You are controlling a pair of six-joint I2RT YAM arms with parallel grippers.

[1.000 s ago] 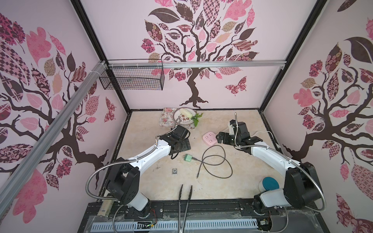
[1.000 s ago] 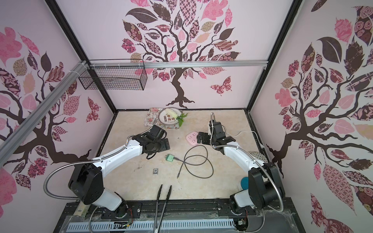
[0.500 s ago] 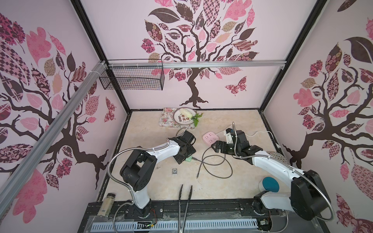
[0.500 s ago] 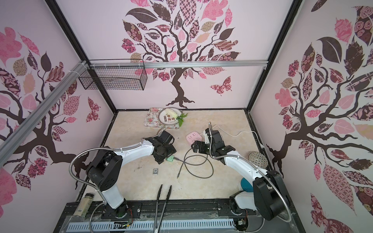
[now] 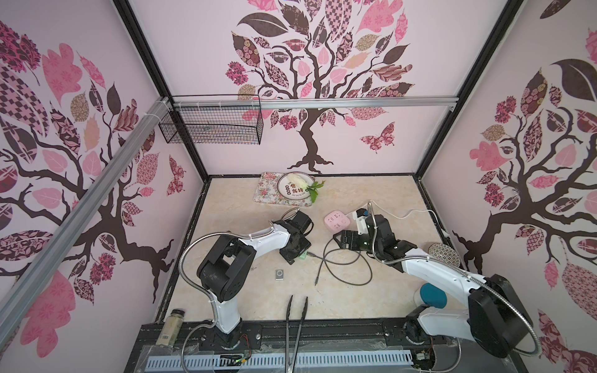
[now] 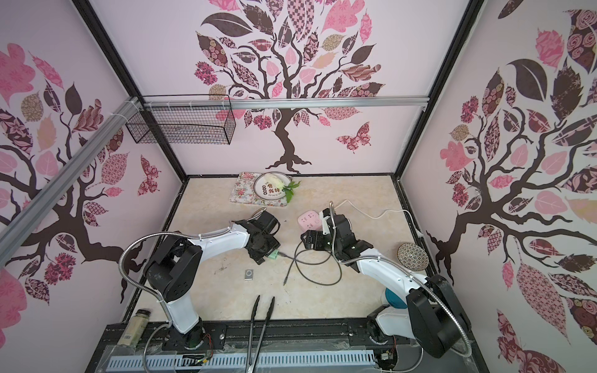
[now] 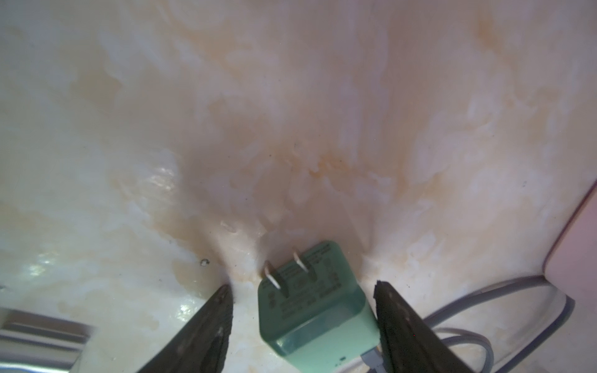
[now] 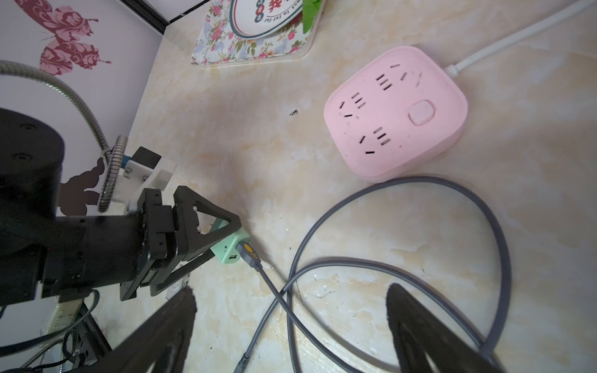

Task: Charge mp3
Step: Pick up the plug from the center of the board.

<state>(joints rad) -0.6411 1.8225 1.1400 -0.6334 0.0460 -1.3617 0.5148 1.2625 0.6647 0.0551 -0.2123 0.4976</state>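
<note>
The mp3, a tiny silver-grey square, lies flat on the table, nearer the front than both grippers and untouched. My left gripper is low over the mint-green plug. Its jaws straddle the plug: one finger is at the plug's side, the other stands off with a gap. The grey cable is plugged into the green plug and loops across the table, its free end loose. My right gripper hovers open over the cable loop, beside the pink power strip.
A floral tray with a plate stands at the back. Black tongs lie at the front edge. A patterned bowl and a teal cup sit at the right, a bottle at the front left.
My left gripper has dropped onto the green plug and its jaws have narrowed around it. My right gripper has moved from the power strip toward the front, over the cable loop.
</note>
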